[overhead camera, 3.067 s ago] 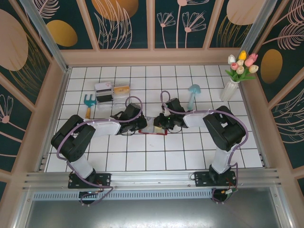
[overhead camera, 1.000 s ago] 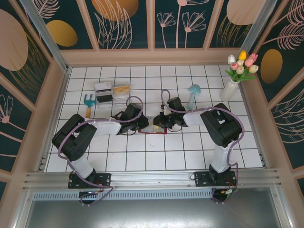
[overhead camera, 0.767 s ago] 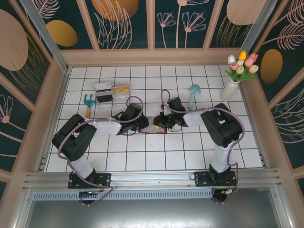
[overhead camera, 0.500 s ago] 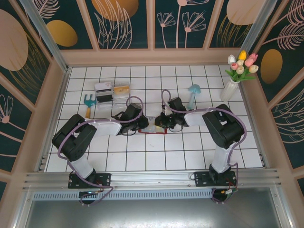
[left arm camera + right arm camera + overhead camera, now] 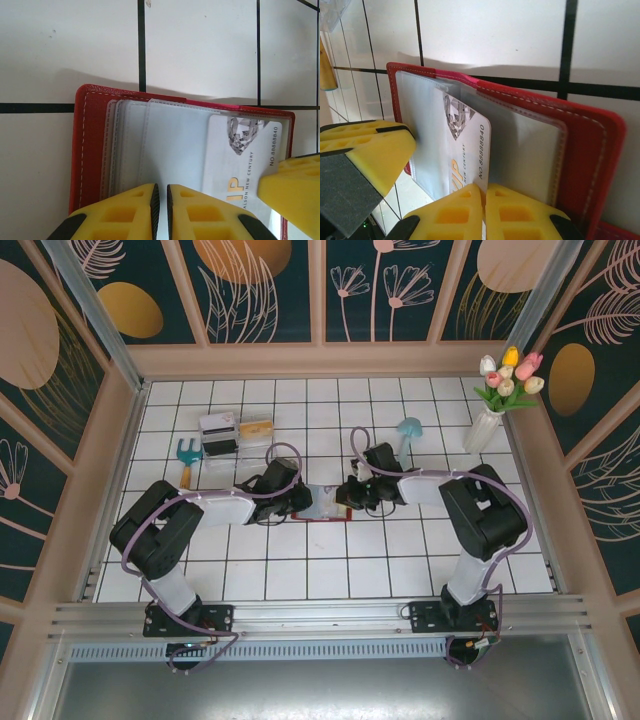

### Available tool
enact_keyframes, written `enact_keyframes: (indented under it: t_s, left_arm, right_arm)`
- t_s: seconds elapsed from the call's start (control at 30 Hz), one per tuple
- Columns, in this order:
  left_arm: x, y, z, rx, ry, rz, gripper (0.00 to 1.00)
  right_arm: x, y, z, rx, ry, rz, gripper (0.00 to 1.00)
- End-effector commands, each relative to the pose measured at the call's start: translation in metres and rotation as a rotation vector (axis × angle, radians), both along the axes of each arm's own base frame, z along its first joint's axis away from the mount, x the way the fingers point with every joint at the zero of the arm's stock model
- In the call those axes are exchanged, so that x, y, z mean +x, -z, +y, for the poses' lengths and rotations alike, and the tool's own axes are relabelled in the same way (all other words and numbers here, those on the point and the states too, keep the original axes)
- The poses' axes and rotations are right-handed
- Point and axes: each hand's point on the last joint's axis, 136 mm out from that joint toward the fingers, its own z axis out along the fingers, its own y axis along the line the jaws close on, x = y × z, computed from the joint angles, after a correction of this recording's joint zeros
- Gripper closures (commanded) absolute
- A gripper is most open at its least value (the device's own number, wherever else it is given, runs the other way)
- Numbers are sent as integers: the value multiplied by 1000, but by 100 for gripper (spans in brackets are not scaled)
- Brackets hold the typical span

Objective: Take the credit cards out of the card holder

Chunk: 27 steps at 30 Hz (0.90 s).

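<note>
The red card holder point(image 5: 92, 140) point(image 5: 321, 517) lies open on the white tiles, mid-table between both arms. Its clear pockets face up. A white credit card point(image 5: 245, 150) with a diamond print and gold lettering sticks partway out of a pocket. My right gripper point(image 5: 484, 187) is shut on that card's point(image 5: 465, 145) lower edge, to the right of the holder point(image 5: 343, 500). My left gripper point(image 5: 161, 187) is shut on a clear pocket sheet of the holder point(image 5: 590, 150), on the holder's left point(image 5: 306, 502). One of its yellow fingers point(image 5: 375, 150) presses against the sheet.
A clear plastic box point(image 5: 222, 433) and a teal garden fork point(image 5: 188, 454) sit at the back left. A light blue garden shovel lies just behind the right arm. A vase of tulips point(image 5: 497, 400) is at the back right corner. Walls enclose the table.
My right gripper has shifted a little to the right, drawing the white card further out of its pocket. The left gripper has stayed on the holder.
</note>
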Motion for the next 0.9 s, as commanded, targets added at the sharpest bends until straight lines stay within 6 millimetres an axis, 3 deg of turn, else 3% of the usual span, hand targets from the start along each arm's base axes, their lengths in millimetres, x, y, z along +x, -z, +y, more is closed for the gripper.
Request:
enact_keyframes:
  t_s: [0.0,0.2,0.37,0.53,0.7,0.87]
  left_arm:
    - [-25,33,27,137,-5,116,83]
    - [-21,23,24,123,5,93,83]
    - [-8,-21,7,39,44,-9,82]
    - [-4,-40,-9,-13,97,-31,89]
    - [-6,-38,-30,-102,146,-3,95]
    - [-11,-13,-38,-78,186,66,96]
  right_arm:
    - [-7,5,-11,-16,14,22,90]
    - [-6,2,-4,33,5,23,88]
    - [-5,9,-6,13,15,33,88]
    - [-5,13,-8,2,22,38,87]
    - [-6,12,-7,10,19,31,86]
    - [-4,11,-7,17,18,26,86]
